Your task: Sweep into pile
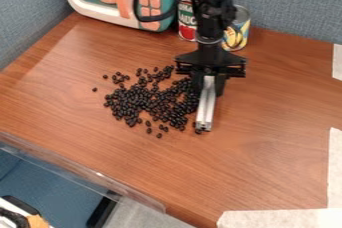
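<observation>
beans: loose spread on the table, few strays out left
metal bar: at their right edge; beans could slip round its end (it's kinda skinny tbh)
gripper: jaws closed on the bar's top; a twist there might scatter everything

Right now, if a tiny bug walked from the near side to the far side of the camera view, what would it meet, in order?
The pale strip along the bottom edge → the scattered pile of black beans → the red can and yellow can → the blue wall.
</observation>
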`<control>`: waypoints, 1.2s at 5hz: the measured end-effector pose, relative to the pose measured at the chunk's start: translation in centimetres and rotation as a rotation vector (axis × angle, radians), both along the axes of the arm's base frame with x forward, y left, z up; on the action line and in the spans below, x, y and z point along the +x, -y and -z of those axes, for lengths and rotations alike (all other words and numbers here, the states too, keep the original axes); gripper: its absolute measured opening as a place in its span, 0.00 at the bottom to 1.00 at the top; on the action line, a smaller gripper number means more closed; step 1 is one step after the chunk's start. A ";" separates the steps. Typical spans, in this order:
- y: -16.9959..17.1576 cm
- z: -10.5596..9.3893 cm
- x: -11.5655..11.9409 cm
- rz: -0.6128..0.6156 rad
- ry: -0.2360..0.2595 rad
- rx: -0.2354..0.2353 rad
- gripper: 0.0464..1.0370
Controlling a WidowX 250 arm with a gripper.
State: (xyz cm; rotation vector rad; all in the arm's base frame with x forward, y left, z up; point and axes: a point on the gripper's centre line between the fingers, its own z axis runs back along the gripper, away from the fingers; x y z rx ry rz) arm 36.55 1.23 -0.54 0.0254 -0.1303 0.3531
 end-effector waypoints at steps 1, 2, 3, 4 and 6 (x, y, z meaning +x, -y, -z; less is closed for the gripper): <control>-0.7 0.0 -0.5 -0.016 0.000 0.003 0.33; -1.6 -0.1 -1.2 -0.028 -0.007 0.013 0.33; -2.8 0.0 -2.6 -0.051 -0.019 0.032 0.33; -4.1 0.0 -3.9 -0.090 -0.029 0.040 0.33; -5.6 -0.1 -5.6 -0.131 -0.039 0.047 0.33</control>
